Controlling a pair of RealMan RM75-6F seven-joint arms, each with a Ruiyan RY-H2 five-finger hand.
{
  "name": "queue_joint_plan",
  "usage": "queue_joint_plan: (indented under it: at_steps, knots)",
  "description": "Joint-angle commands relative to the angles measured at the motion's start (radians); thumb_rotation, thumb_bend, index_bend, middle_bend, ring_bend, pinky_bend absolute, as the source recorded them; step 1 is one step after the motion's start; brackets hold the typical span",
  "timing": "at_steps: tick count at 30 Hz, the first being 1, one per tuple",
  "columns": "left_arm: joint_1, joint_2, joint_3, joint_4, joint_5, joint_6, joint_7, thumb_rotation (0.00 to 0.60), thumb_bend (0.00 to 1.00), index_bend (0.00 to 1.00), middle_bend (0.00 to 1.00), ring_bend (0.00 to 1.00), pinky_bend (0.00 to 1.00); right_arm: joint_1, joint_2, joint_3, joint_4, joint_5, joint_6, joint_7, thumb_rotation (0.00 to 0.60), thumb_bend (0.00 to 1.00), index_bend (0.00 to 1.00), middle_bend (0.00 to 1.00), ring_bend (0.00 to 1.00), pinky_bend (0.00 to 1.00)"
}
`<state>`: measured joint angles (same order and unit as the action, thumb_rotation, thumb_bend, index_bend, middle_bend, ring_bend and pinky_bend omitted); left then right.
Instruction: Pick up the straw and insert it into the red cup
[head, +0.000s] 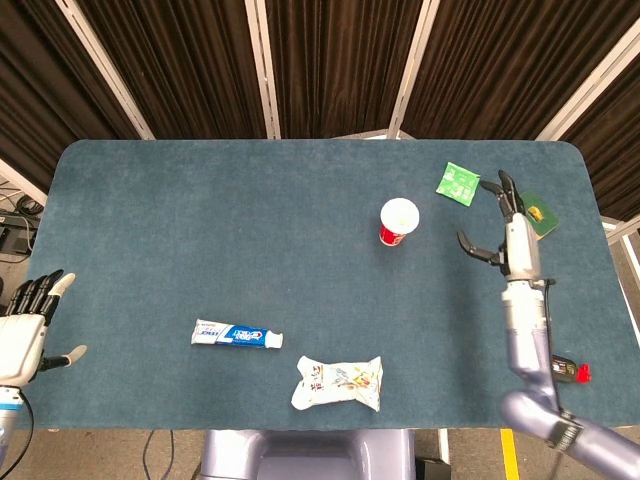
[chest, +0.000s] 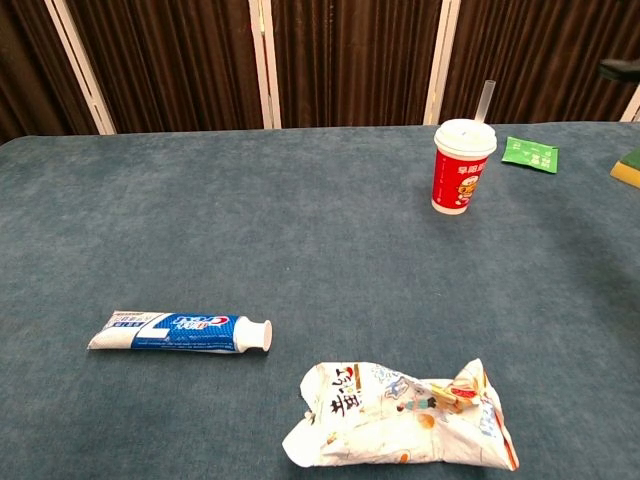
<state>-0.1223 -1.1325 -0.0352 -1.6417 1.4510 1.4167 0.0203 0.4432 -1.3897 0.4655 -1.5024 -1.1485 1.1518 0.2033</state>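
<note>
The straw (chest: 486, 98) stands nearly upright in the lid of the red cup (chest: 459, 167), tipped slightly to the right, so the task looks done; the cup sits on the tabletop (head: 250, 230). The right robot hand (head: 505, 232) hovers right of the cup, well apart, fingers spread, holding nothing; the left robot hand (head: 28, 328), far left of the cup over the tabletop edge, is open too.

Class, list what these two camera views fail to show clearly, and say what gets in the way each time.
- Straw: plain in chest view; from the head view, too thin to make out above the red cup.
- Right hand: nearly all cut off by the chest view's right edge.
- Green book: partly behind the right hand in head view.
- Black device: partly hidden by the right arm.
</note>
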Motion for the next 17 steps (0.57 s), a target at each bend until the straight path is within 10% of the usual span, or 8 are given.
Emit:
queue_joint_plan:
  at_steps: [1, 9, 17]
  knots:
    - [0.002, -0.001, 0.0, 0.002, 0.002, 0.003, -0.001, 0.6, 0.0, 0.0, 0.0, 0.0, 0.0, -0.101, 0.232, -0.13, -0.201, -0.012, 0.001, -0.236, 0.6, 0.25, 0.08, 0.0, 0.0, 0.0]
    - [0.0, -0.01, -0.002, 0.006, 0.003, 0.006, 0.015, 0.6, 0.0, 0.0, 0.0, 0.0, 0.0, -0.205, 0.262, -0.283, -0.109, -0.158, 0.138, -0.387, 0.6, 0.18, 0.0, 0.0, 0.0, 0.0]
    - [-0.001, -0.017, -0.006, 0.011, -0.001, 0.008, 0.026, 0.6, 0.0, 0.0, 0.0, 0.0, 0.0, -0.212, 0.242, -0.325, -0.092, -0.152, 0.128, -0.477, 0.6, 0.18, 0.0, 0.0, 0.0, 0.0]
